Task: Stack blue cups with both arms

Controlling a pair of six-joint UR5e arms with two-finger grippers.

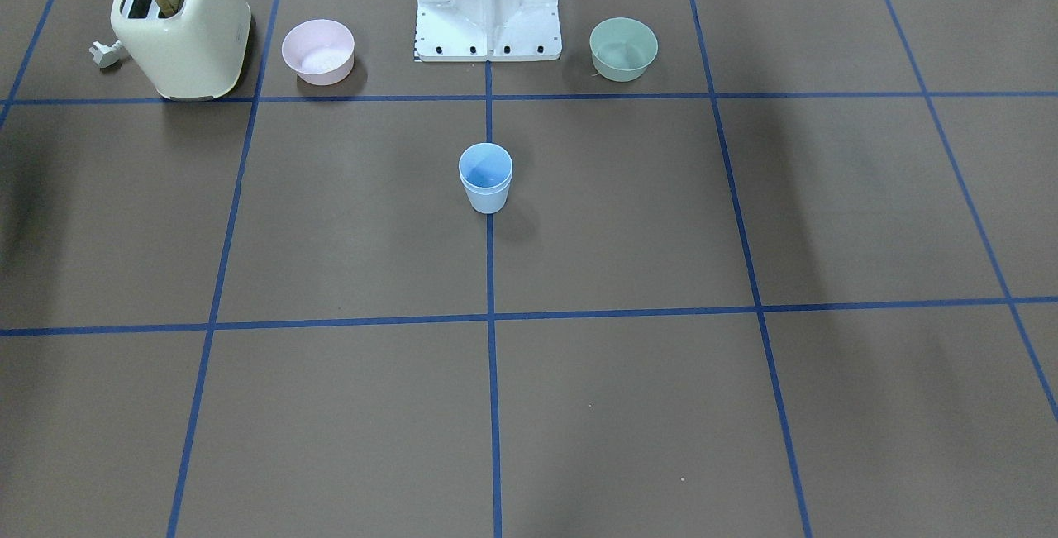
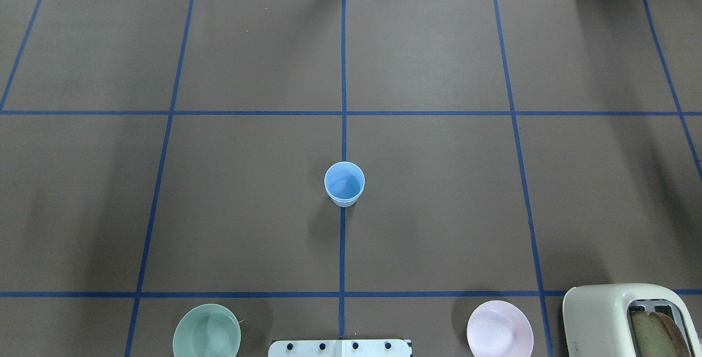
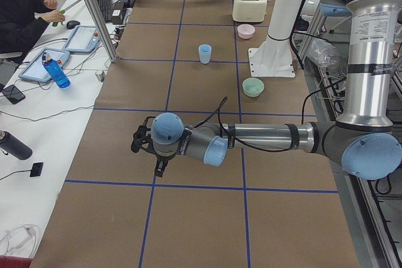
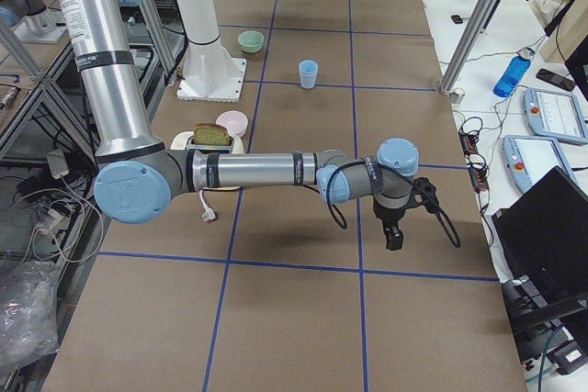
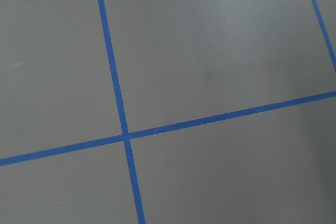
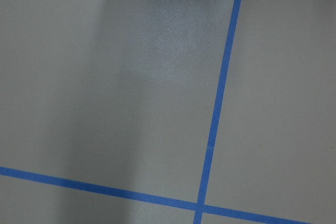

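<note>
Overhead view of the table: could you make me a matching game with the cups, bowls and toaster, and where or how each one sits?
1 blue cups
2 pink bowl
3 green bowl
4 toaster

A next to the toaster
B on the middle tape line
C holds a bread slice
D across the white base from the toaster

Pairs: 1-B, 2-A, 3-D, 4-C

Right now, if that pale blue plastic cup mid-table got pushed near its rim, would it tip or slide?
The pale blue plastic cup probably tips: it stands upright, tapering to a narrow base. It looks thin and light, so a low push likely slides it.
</note>
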